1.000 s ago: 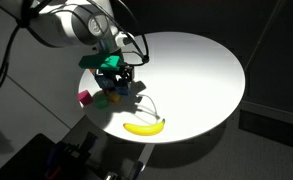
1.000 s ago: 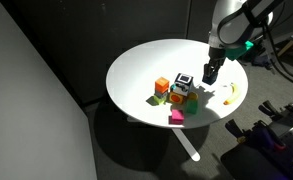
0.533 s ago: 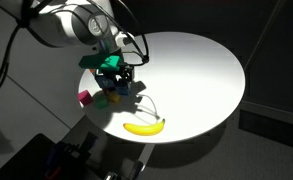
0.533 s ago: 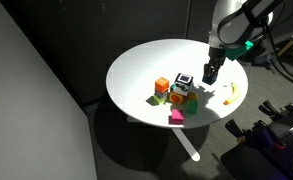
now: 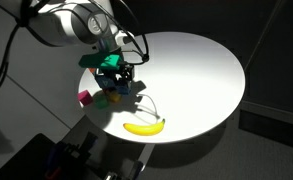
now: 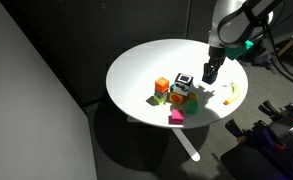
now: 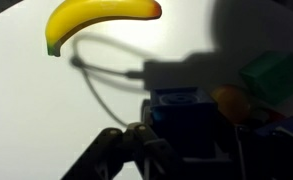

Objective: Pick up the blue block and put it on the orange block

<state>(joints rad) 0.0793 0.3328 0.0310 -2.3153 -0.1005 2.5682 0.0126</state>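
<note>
The blue block [image 7: 181, 112] is a small dark blue cube in shadow in the wrist view, with my gripper [image 7: 191, 140] shut on it and a finger against each side. It is held up above the table. In both exterior views the gripper [image 5: 117, 78] [image 6: 210, 76] reaches down at the edge of the block cluster, with the blue block showing between its fingers. The orange block [image 6: 162, 86] stands at the far side of the cluster from the gripper.
A banana [image 5: 144, 127] [image 6: 229, 92] [image 7: 101, 18] lies on the round white table [image 5: 201, 70]. The cluster holds a dark cube with a white patterned face [image 6: 183, 80], green blocks [image 7: 271, 75], an orange ball [image 7: 229, 100] and a pink block [image 5: 84, 97] [image 6: 175, 116].
</note>
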